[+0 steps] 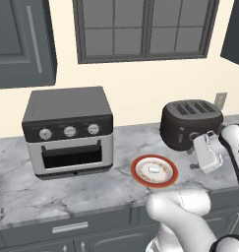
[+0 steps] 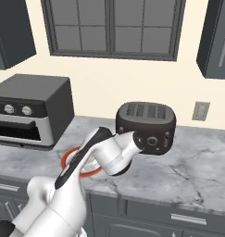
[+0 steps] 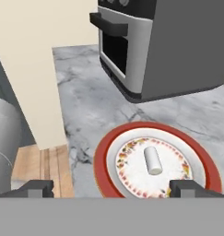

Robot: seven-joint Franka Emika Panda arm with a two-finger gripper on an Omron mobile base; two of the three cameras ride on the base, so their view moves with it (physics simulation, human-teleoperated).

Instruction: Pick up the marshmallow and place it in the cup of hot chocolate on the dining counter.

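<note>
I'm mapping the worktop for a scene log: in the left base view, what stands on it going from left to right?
Toaster oven → plate with the marshmallow on it → toaster → the open gripper hanging at the right edge.

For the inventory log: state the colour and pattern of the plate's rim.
The plate has an orange-red outer rim with a speckled floral band inside; hand view shows it best.
</note>
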